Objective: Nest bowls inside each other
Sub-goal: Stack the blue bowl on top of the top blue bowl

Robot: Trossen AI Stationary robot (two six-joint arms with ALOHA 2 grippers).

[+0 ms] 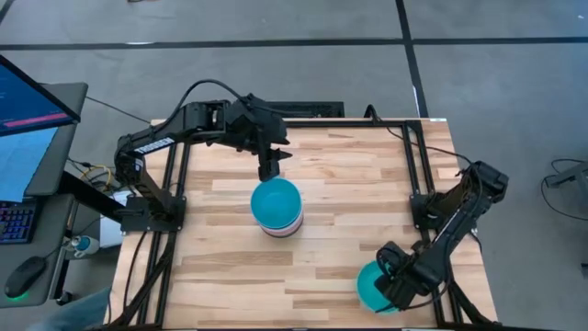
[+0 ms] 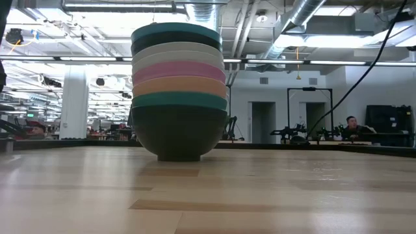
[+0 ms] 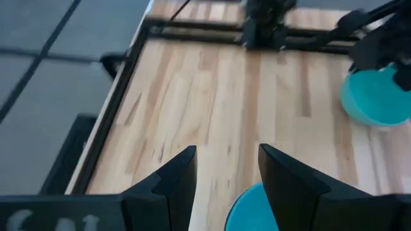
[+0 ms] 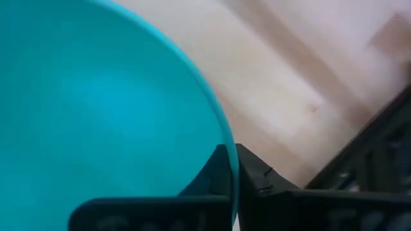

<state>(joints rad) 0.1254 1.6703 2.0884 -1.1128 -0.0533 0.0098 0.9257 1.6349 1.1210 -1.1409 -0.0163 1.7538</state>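
A stack of several nested bowls (image 1: 277, 207) stands on its dark bottom bowl at the table's middle. In the low view the stack (image 2: 179, 91) shows turquoise on top, then black, white, pink, orange, turquoise and dark bands. My left gripper (image 1: 269, 172) hovers open just beyond the stack's far side; its wrist view shows the open fingers (image 3: 228, 160) with the top bowl's turquoise rim (image 3: 253, 208) below them. My right gripper (image 1: 397, 276) is shut on a single turquoise bowl (image 1: 375, 287) near the table's near right corner. My right gripper holds the single turquoise bowl by its rim (image 4: 230, 154), one finger inside the bowl and one outside (image 4: 257, 176). The fingers reach it from the table's right side. Whether the bowl rests on the table or is lifted, I cannot tell.
A black metal frame (image 1: 418, 165) runs along the table's far and side edges, close to the right arm. Bare wood lies left and right of the stack. A monitor and keyboard (image 1: 18, 221) sit beyond the left edge. A person sits far back in the room (image 2: 351, 123).
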